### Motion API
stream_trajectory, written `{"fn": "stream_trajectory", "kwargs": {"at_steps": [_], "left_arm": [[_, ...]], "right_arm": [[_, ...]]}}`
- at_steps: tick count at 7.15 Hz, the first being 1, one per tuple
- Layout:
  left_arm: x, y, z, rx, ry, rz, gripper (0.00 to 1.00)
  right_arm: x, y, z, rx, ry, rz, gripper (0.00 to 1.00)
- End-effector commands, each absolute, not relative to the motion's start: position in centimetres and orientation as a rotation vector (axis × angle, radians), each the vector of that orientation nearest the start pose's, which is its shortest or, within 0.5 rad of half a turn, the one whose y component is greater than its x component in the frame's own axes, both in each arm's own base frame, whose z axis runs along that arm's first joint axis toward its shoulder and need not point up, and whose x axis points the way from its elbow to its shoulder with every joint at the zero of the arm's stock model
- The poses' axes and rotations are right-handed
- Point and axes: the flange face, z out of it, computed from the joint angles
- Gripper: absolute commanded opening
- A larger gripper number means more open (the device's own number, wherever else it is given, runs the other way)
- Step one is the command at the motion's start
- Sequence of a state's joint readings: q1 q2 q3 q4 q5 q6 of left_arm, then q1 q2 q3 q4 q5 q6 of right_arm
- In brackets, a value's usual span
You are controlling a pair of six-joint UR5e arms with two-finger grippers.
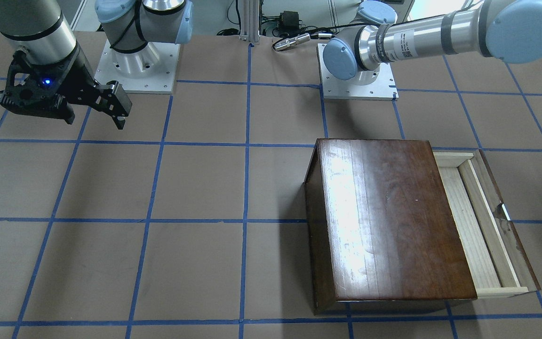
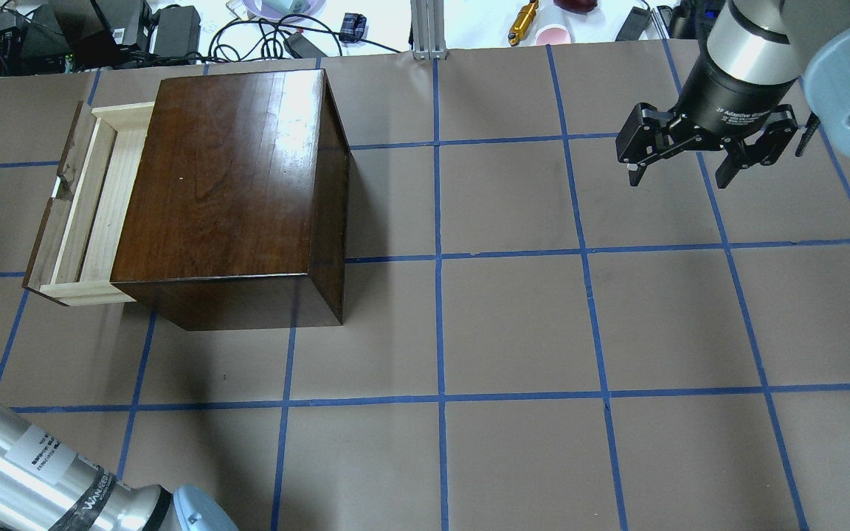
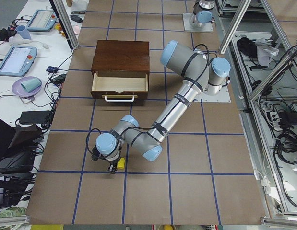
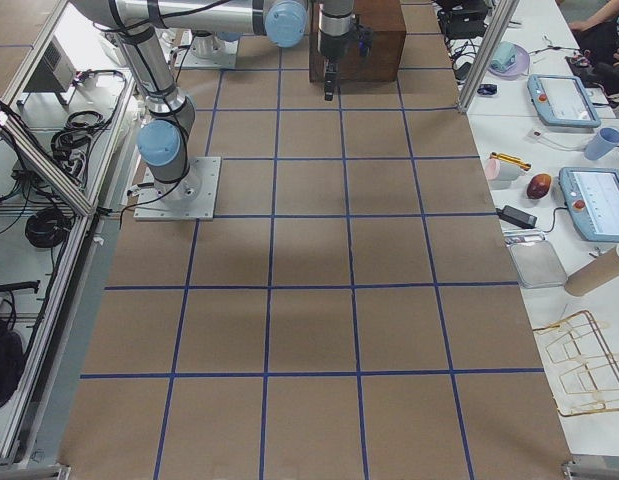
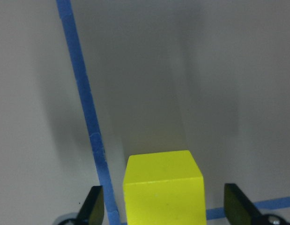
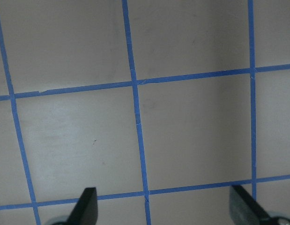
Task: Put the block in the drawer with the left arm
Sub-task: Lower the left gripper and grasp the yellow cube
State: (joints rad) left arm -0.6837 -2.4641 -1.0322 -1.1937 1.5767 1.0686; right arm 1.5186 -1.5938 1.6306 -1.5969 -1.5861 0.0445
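Note:
The yellow block (image 5: 163,187) sits on the brown table paper beside a blue tape line. In the left wrist view it lies between the two fingers of my left gripper (image 5: 164,202), which is open, with a gap on each side. In the exterior left view the left gripper (image 3: 108,162) is low over the block (image 3: 121,164), well in front of the drawer (image 3: 119,82). The drawer (image 2: 89,206) is pulled out of the dark-brown box (image 2: 233,177) and looks empty. My right gripper (image 2: 679,171) is open and empty, far from the box.
The box (image 1: 388,216) stands on the left arm's side of the table, with the drawer (image 1: 475,221) opening toward the table's end. Cables, tablets and cups lie beyond the far table edge (image 2: 425,51). The two arm bases (image 1: 137,61) stand at the robot's side.

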Motion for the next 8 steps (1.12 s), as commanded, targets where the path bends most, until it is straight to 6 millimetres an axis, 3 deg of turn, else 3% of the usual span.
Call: {"fn": "stream_trajectory", "kwargs": {"at_steps": [1,4,5,6,8], "left_arm": [[53.7,-61.1,19.4,0.292,3.106,-0.037,0.55],[53.7,-61.0,19.6,0.291,3.104,-0.039,0.37],[53.6,-61.0,20.5,0.289,3.098,-0.042,0.36],[53.4,-60.8,22.2,0.288,3.087,-0.051,0.36],[51.8,-60.2,27.5,0.299,3.082,-0.047,0.36]], "right_arm": [[10.7,-48.7,47.2,0.152,3.153,0.017,1.0],[10.7,-48.7,47.2,0.152,3.153,0.017,1.0],[10.7,-48.7,47.2,0.152,3.153,0.017,1.0],[10.7,-48.7,47.2,0.152,3.153,0.017,1.0],[10.7,-48.7,47.2,0.152,3.153,0.017,1.0]]}}
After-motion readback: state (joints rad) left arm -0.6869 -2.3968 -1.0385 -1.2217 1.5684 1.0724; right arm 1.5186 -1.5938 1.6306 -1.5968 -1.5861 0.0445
